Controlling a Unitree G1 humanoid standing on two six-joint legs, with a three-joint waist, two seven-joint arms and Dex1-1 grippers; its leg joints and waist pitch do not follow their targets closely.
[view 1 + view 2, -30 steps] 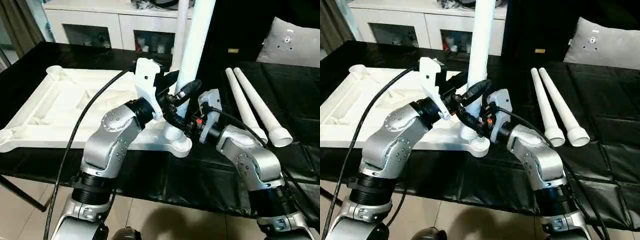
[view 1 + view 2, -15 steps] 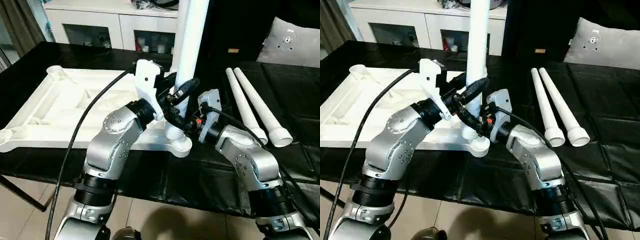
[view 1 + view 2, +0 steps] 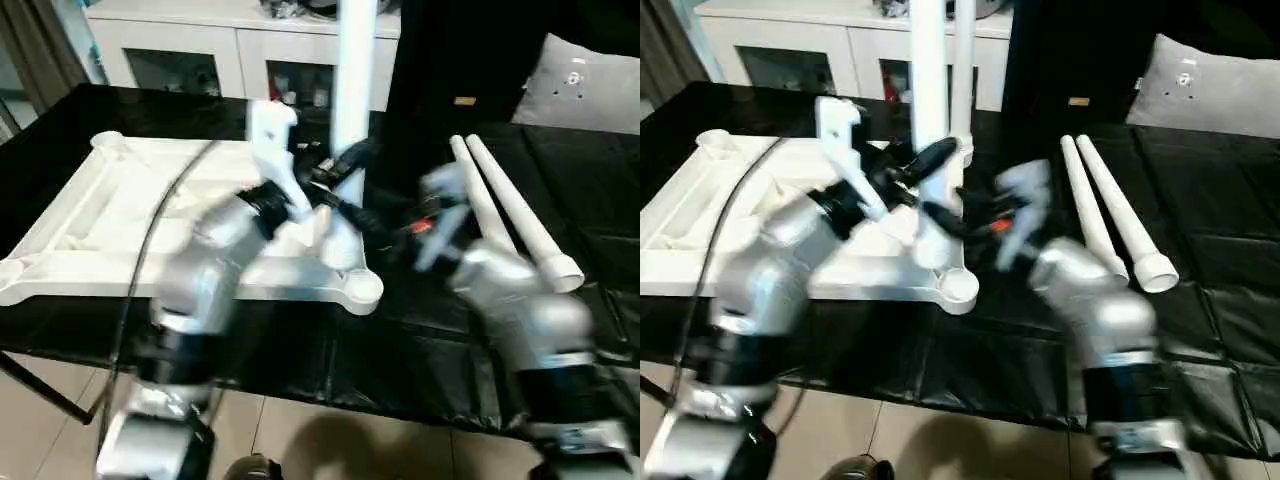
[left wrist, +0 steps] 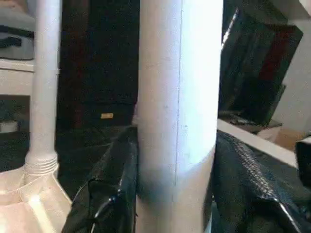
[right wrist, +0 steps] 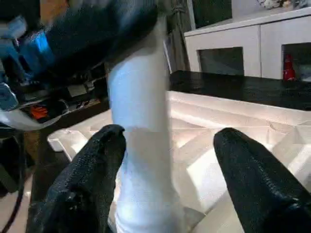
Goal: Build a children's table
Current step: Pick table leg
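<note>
Left wrist view: left gripper (image 4: pixel 177 194) clamped on upright leg (image 4: pixel 177 97) over tabletop's (image 3: pixel 120 200) near-right socket (image 3: pixel 362 289), right gripper (image 5: pixel 167 184) spread beside it; likely seating, then pressing straight down.

A home living room: a white sideboard (image 3: pixel 240 45) with glass-fronted compartments and a grey cushion (image 3: pixel 590 85) stand behind the black-covered table (image 3: pixel 560 180).

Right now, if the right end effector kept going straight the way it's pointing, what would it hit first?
Most likely the upright table leg standing between the right end effector fingers. One finger is beside it, the other well apart. Behind the leg lies the ribbed underside of the tabletop.
</note>
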